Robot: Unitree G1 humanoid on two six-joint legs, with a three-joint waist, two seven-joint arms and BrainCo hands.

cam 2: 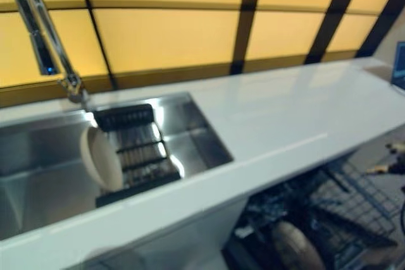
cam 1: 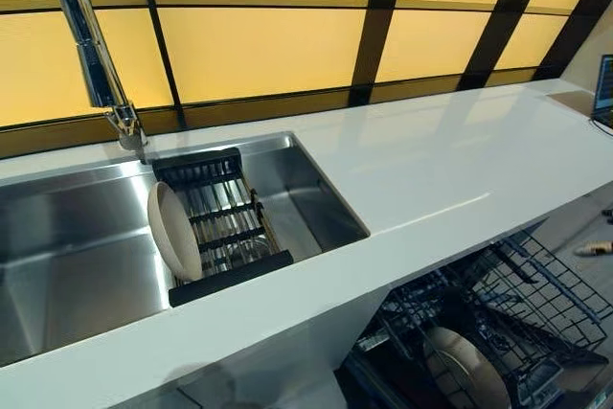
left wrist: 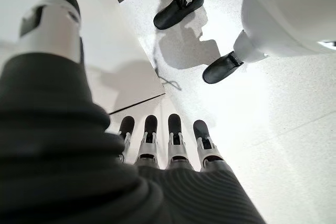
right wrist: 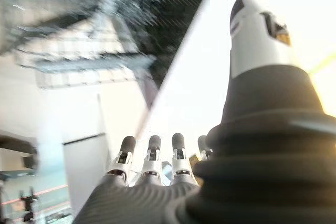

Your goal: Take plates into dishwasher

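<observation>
One plate is being propped upright in the sink rack at 9 o'clock, another in the dishwasher rack at 5 — left hand and right hand are being kept straight-fingered, nothing held.

A kitchen with a yellow wall

The wall has glowing yellow panels with dark strips, behind a long white surface.

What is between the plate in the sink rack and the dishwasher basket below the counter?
The white counter edge lies between them. The plate stands upright in the sink rack; the dishwasher basket is pulled out below, already holding one plate. Nothing else visibly blocks it.
</observation>
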